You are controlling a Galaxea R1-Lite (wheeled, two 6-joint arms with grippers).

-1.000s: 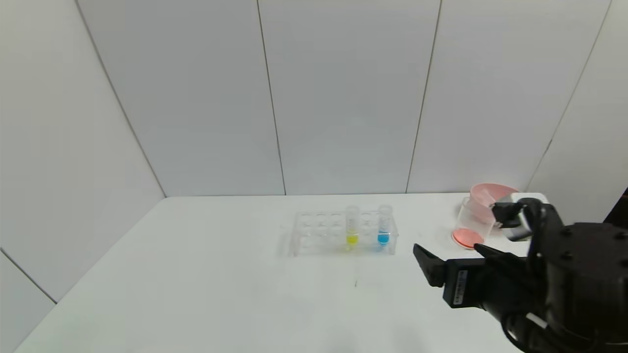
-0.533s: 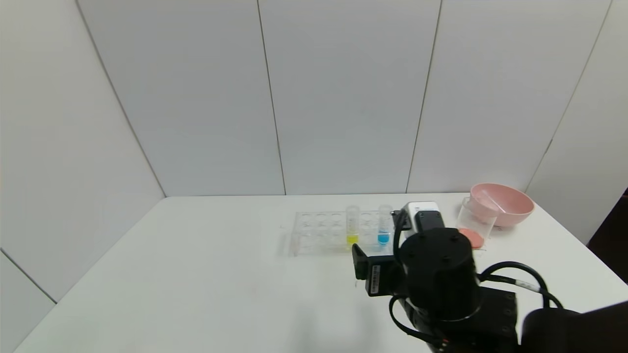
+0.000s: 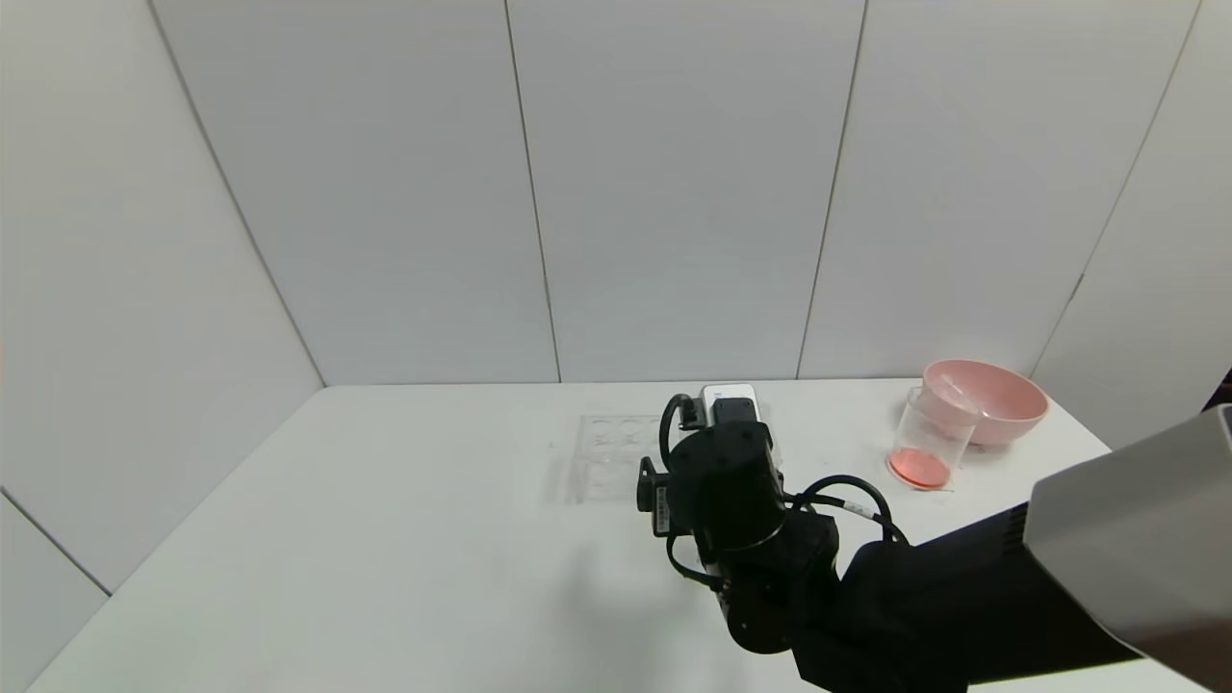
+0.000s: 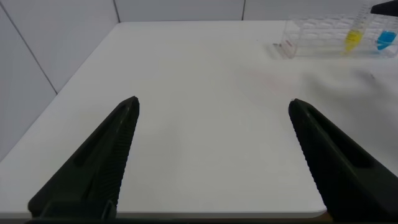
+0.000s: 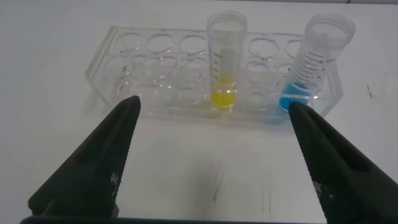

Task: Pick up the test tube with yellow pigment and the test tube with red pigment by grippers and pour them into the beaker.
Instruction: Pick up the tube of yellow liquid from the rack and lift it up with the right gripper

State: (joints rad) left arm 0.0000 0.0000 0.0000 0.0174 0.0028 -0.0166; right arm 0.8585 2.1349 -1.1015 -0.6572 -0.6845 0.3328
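The test tube with yellow pigment (image 5: 225, 62) stands upright in a clear rack (image 5: 155, 68). A like tube of blue liquid (image 5: 314, 59) stands in the same rack. My right gripper (image 5: 212, 103) is open and empty, just in front of the rack and facing the yellow tube. In the head view its wrist (image 3: 722, 481) hides both tubes. The beaker (image 3: 926, 441) stands to the right with orange-red liquid in its bottom. No tube with red pigment shows. My left gripper (image 4: 213, 102) is open and empty over the table's near left part.
A pink bowl (image 3: 996, 399) stands behind the beaker at the table's far right corner. The rack's left wells (image 3: 606, 443) are empty. The left wrist view shows the rack (image 4: 317, 34) far off with the yellow tube (image 4: 354, 38).
My right arm has swung left from beside the beaker to in front of the rack, and now covers the yellow and blue tubes in the head view.
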